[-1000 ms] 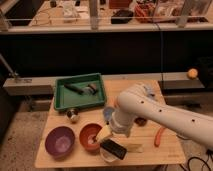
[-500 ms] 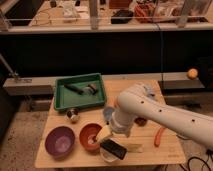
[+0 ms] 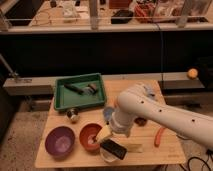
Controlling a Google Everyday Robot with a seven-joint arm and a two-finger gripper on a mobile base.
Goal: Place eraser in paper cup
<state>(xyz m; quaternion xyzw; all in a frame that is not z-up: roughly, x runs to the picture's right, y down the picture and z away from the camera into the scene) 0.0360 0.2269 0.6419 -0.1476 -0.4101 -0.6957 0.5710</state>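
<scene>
My white arm [image 3: 150, 112] reaches down over the front middle of the wooden table [image 3: 60, 159]. The gripper [image 3: 113, 145] is at its lower end, just right of the orange bowl [image 3: 90, 136]. A black block [image 3: 114, 149], which looks like the eraser, sits at the gripper's tip. Under it a pale round rim [image 3: 105, 157] shows at the table's front edge; it looks like the paper cup. The block hides most of the cup, and whether the block touches it cannot be told.
A green tray [image 3: 62, 98] with small items stands at the back left. A purple bowl [image 3: 59, 141] is at the front left, with a small dark round object [image 3: 74, 116] behind it. An orange stick [image 3: 160, 136] lies at the right. A yellow strip [image 3: 134, 147] lies near the gripper.
</scene>
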